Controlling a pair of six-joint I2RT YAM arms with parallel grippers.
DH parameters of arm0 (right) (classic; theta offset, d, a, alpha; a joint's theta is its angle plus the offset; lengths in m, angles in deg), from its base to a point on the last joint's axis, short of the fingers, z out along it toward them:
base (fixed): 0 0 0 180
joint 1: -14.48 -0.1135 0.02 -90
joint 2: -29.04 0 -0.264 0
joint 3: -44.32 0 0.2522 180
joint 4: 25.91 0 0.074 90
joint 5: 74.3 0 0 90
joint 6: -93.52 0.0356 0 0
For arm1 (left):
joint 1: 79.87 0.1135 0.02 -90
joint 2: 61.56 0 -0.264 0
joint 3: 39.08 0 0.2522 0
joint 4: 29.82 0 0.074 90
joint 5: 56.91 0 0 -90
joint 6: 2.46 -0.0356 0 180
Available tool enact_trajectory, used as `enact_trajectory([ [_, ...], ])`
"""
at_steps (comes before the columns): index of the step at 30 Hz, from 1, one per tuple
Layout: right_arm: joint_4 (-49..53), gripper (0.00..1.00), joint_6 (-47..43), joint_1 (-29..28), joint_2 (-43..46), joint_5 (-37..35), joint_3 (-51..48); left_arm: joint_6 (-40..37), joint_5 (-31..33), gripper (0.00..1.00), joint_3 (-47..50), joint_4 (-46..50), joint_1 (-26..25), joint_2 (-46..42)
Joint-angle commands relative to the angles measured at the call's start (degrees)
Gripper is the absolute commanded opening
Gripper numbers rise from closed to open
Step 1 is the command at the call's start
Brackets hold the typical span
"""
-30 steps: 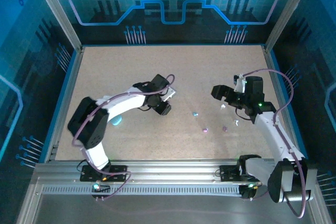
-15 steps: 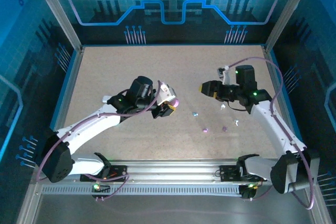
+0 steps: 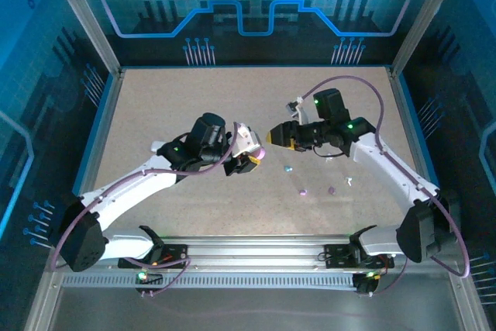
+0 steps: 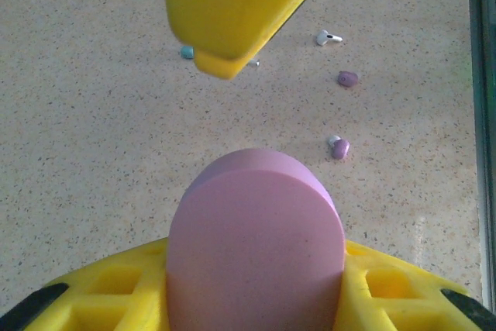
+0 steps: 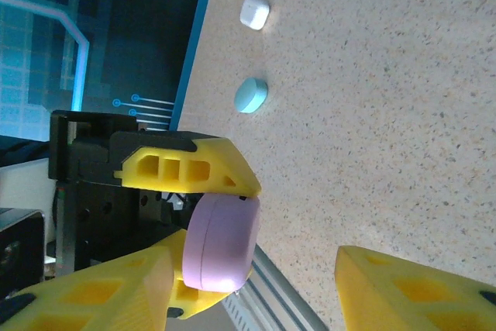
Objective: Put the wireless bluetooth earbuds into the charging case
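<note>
Above the middle of the worktop (image 3: 178, 98), the left hand (image 3: 252, 154) clasps a round pink case (image 4: 256, 238), lifted clear of the surface. The right hand (image 3: 277, 136) faces it from just beside, jaws apart and grasping nothing. The wireless bluetooth earbuds (image 4: 339, 147), teal, purple and white, lie scattered on the worktop toward the near edge, apart from both hands.
</note>
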Motion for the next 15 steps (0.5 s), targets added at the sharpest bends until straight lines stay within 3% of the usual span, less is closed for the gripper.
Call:
enact_trajectory([
  [1, 1.9, 0.59, 0.1, -1.6, -1.0, 3.1, 2.5, -1.4, -1.1, 0.35, -1.2, -0.9, -0.6, -1.8],
  [15, 5.4, 0.53, -2.1, -4.2, -6.9, 6.2, 6.0, -1.9, -0.5, 0.35, -1.6, -0.7, -0.8, -1.6],
])
